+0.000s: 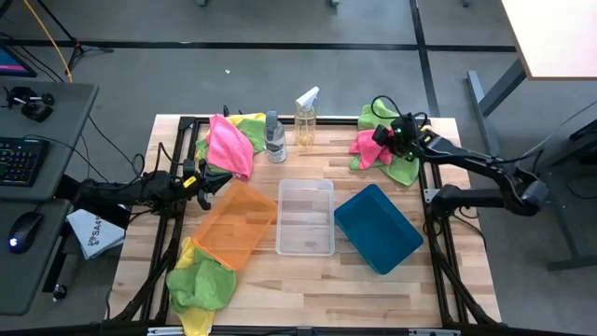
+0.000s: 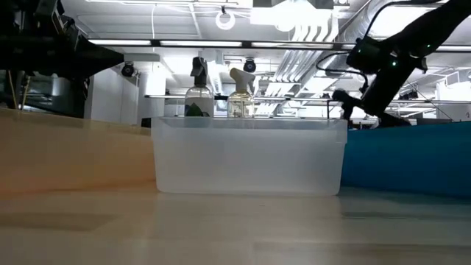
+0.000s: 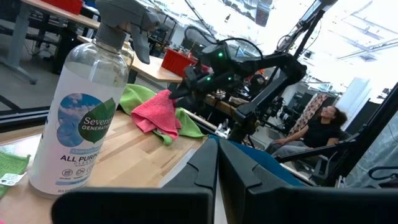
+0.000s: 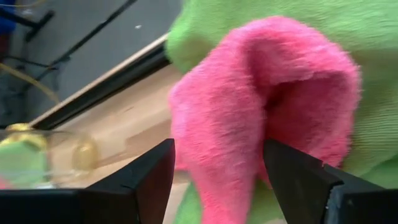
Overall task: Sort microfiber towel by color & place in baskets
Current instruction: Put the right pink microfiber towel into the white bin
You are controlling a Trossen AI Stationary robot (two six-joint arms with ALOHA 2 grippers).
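Right pincer (image 4: 217, 180) at the desk's (image 1: 308, 266) far right corner, fingers apart around a fold of the pink towel (image 4: 261, 106), which lies on a green towel (image 4: 311, 25). Left pincer (image 1: 207, 179) beside the orange basket (image 1: 235, 222); it is shut.

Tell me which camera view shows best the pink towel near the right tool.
The right wrist view: the pink towel fills it, lying on a green towel between the open right tool. The high view shows it small, the left wrist view from afar, the low view not at all.
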